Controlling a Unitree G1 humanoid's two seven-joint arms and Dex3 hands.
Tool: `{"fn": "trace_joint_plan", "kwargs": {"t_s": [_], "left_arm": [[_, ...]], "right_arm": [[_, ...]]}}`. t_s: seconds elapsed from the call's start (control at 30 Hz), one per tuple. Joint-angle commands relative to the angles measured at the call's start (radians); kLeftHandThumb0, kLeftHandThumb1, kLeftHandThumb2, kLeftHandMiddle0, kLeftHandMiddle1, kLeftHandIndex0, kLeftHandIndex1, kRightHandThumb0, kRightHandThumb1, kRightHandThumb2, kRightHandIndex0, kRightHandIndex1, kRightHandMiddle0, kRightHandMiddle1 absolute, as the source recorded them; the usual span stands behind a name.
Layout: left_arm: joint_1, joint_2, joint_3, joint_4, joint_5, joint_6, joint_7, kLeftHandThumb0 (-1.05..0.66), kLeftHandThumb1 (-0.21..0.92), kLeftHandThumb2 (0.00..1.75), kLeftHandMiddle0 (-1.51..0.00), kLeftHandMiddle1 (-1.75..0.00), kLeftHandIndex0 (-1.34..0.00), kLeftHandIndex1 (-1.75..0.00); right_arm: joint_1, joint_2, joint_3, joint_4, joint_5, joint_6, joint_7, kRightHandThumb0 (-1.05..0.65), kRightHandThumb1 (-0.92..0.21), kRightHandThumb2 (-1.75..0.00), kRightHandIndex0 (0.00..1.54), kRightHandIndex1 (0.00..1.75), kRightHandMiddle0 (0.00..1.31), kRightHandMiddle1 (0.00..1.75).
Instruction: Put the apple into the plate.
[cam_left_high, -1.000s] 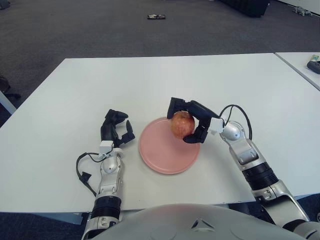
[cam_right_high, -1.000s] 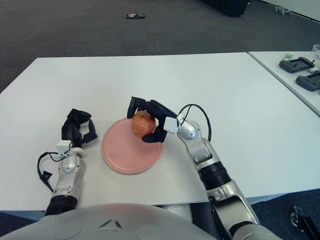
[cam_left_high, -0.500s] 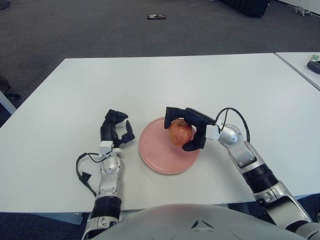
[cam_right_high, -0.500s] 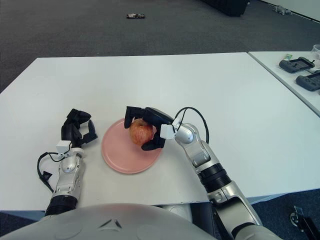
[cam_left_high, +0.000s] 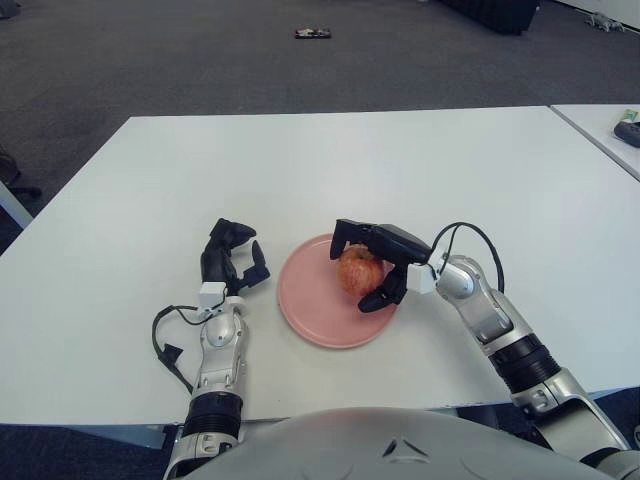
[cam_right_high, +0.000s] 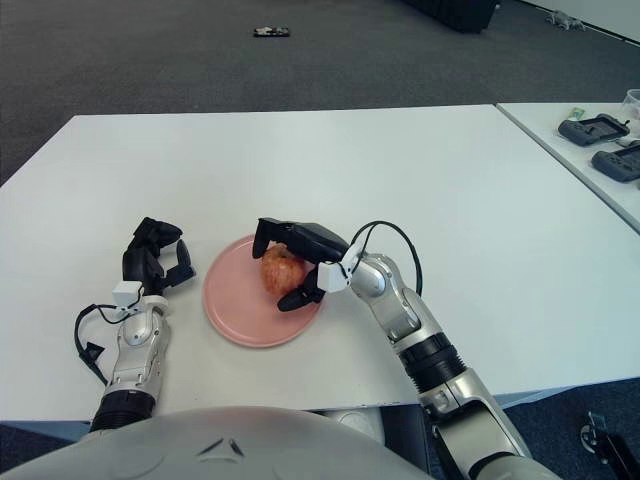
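Presently, one apple, red-yellow, sits on the right half of one pink plate, toward the plate's three o'clock rim. The plate lies flat on the white counter, near the counter's six o'clock edge.

Right hand: reaches in from three o'clock and cups the apple, upper fingers arched over its top, lower finger under its near side. The fingers look loosened rather than clamped; whether they touch the fruit's skin cannot be told.

Left hand: idle, fingers curled on nothing, showing beside the plate at its nine o'clock, apart from it.

Step in hand, as judged: letting the apple go onto the plate. To do it well, spread the fingers fully first, then draw the hand up and back toward three o'clock, clear of the fruit. A finger dragging across the apple could roll it over the nearby rim, so the fruit should be at rest before withdrawal.
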Motion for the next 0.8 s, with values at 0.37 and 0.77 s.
{"fn": "trace_joint_plan", "kwargs": {"t_s": [0.37,0.77], "left_arm": [[0.027,-0.002,0.0,0.034,0.0,0.04,0.008,-0.5,0.28,1.38,-1.23,-1.75,-0.65,-1.75],[0.024,-0.001,0.001,0.05,-0.013,0.007,-0.007,-0.5,0.27,1.38,-1.24,-1.75,-0.65,-1.75]], "right_arm": [[0.012,-0.049,0.076,-0.062,-0.141,0.088,0.039,-0.56,-0.62,-0.98,0.0,0.51,0.02,1.1],[0.036,-0.033,0.078,-0.043,-0.144,0.032,-0.05,-0.89,-0.61,-0.77,0.0,0.0,0.0,0.04]]}}
